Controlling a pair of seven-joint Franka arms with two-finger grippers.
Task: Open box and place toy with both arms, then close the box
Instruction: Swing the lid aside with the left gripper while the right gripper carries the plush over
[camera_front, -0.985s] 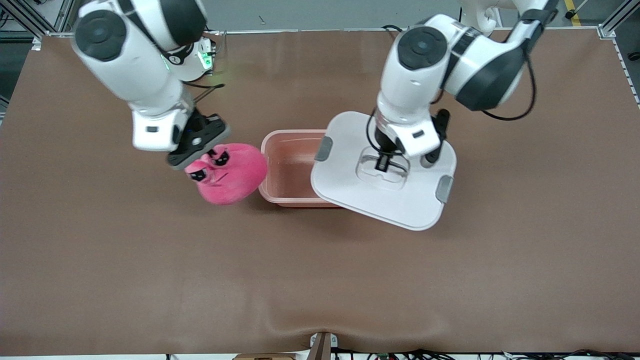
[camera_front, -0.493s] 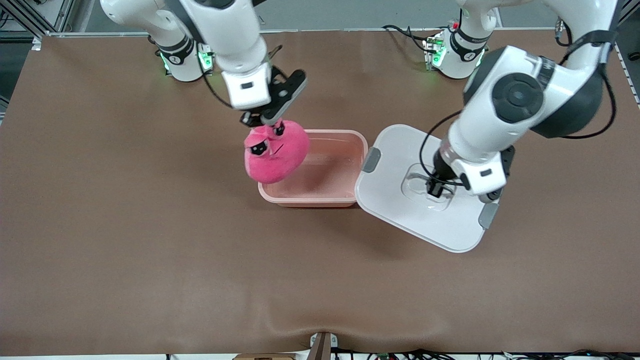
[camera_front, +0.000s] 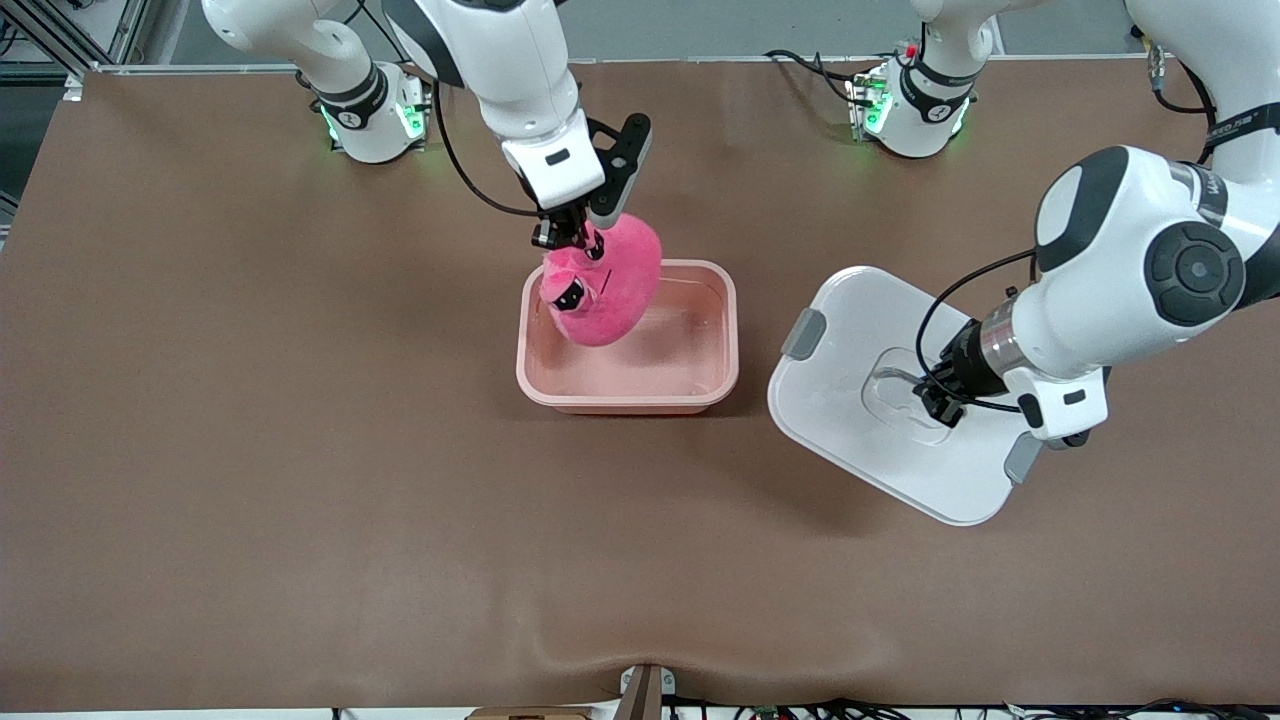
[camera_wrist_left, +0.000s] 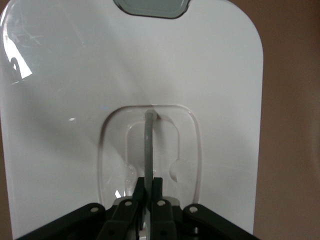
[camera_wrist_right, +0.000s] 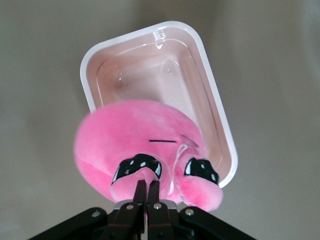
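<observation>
Toy (camera_front: 603, 290) pinched by right gripper (camera_front: 568, 237) over open box (camera_front: 628, 402) mid-table, placing step underway, needing lowering then release; lid (camera_front: 850, 420) clamped by handle in left gripper (camera_front: 935, 400), held toward left arm's edge.

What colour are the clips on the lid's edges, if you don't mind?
Grey; the clips on the white lid show best in the front view.
</observation>
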